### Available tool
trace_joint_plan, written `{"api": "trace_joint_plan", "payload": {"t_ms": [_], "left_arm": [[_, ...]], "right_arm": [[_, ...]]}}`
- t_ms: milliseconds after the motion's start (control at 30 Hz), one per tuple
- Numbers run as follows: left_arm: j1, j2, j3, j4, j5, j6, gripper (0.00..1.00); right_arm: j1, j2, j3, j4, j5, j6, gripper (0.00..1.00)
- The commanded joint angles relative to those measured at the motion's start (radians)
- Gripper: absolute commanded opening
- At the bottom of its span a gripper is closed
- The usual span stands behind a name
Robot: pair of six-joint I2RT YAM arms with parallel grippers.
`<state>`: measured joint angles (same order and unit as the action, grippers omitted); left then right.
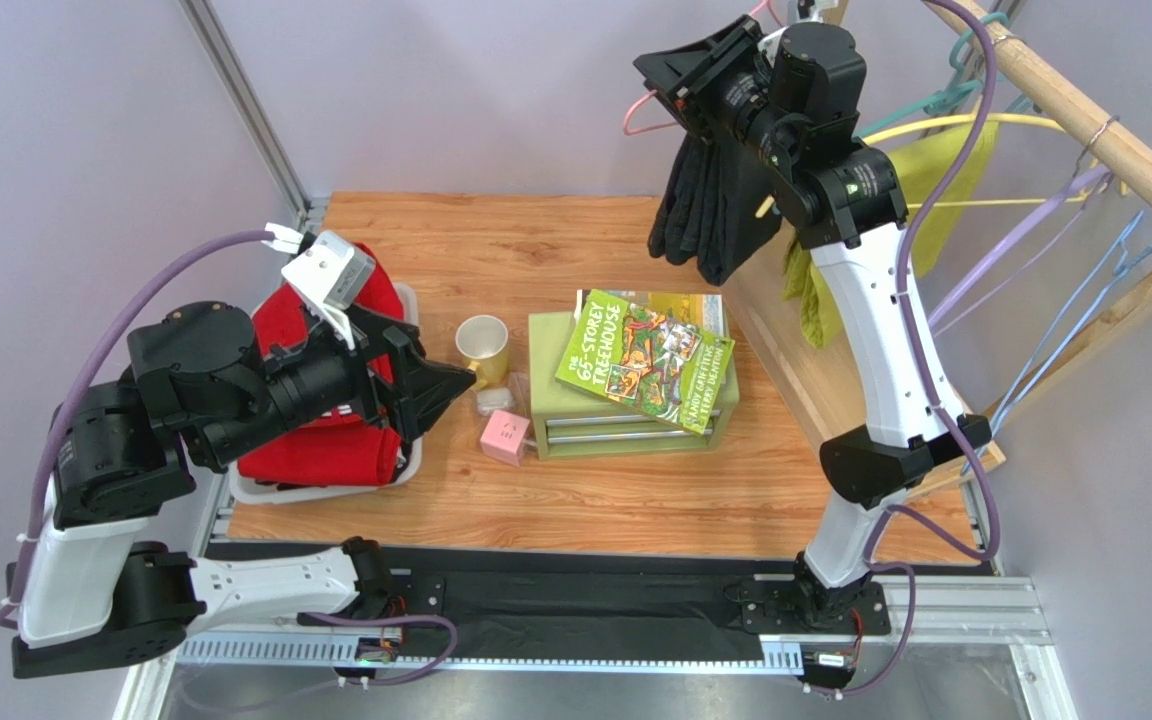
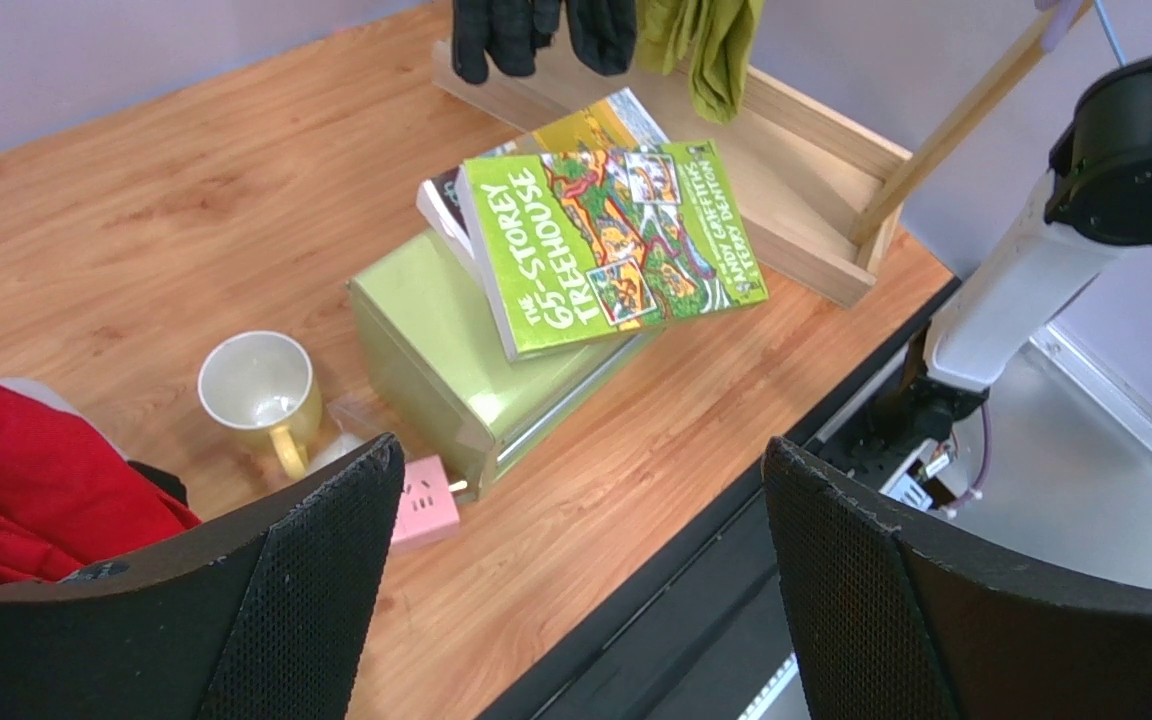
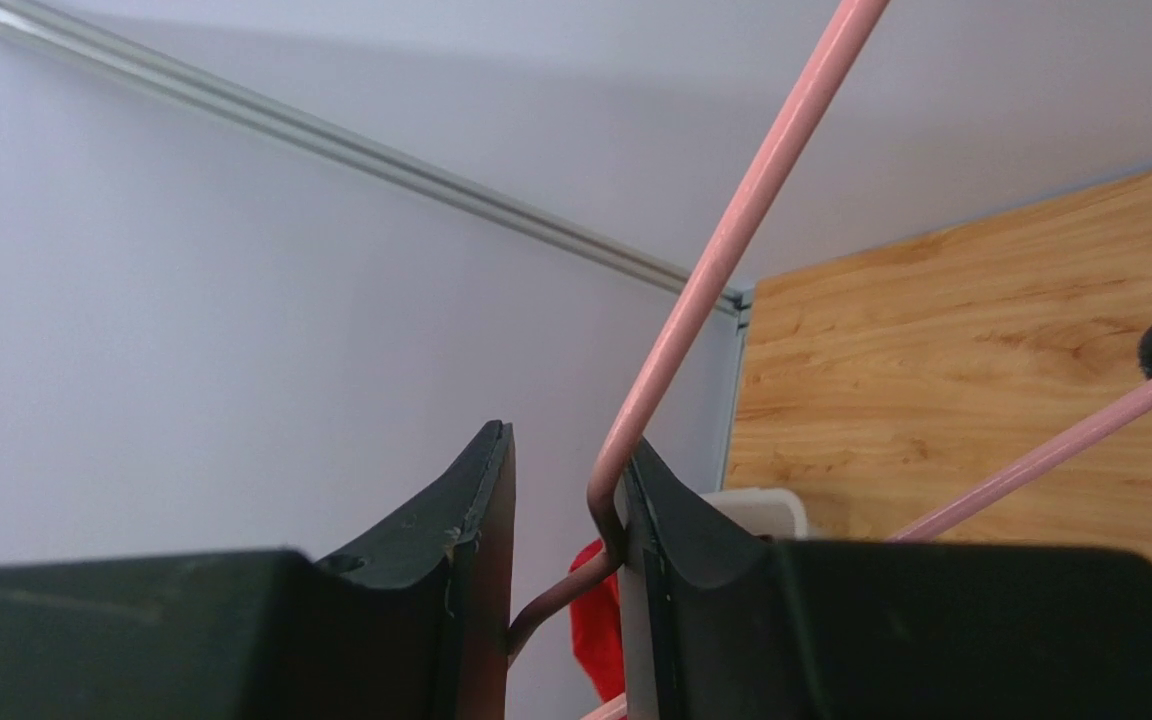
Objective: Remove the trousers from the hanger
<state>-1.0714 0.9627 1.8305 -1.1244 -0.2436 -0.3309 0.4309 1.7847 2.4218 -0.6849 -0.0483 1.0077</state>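
Wooden tabletop (image 1: 567,255) against lilac walls (image 1: 447,90), cluttered centre.

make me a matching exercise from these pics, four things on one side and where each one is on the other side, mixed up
Things:
1. black trousers
2. red garment
3. book
4. pink hanger

Places:
A. lying on top of the green box
B. between the right gripper fingers
C. piled in the white tray under the left arm
D. hanging at the rack, below the right gripper

Pairs: 1-D, 2-C, 3-A, 4-B
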Motion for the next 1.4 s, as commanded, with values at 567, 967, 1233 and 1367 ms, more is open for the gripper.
{"api": "trace_joint_plan", "payload": {"t_ms": [567, 967, 1233, 1367], "left_arm": [[0.004, 0.209, 0.177, 0.319, -0.309, 0.013, 0.93], [0.005, 0.369, 0.266, 0.540, -0.231, -0.009, 0.95], [-0.001, 0.524, 0.414, 0.552, -0.028, -0.063, 0.93], [-0.045, 0.573, 0.476, 0.549, -0.006, -0.071, 0.93]], "right_arm": [[0.025, -0.112, 0.154, 0.344, -0.493, 0.232, 0.00], [0.031, -0.287, 0.099, 0.338, -0.601, 0.373, 0.00], [0.032, -0.406, 0.008, 0.302, -0.634, 0.347, 0.00], [0.032, -0.429, -0.001, 0.280, -0.647, 0.328, 0.00]]}}
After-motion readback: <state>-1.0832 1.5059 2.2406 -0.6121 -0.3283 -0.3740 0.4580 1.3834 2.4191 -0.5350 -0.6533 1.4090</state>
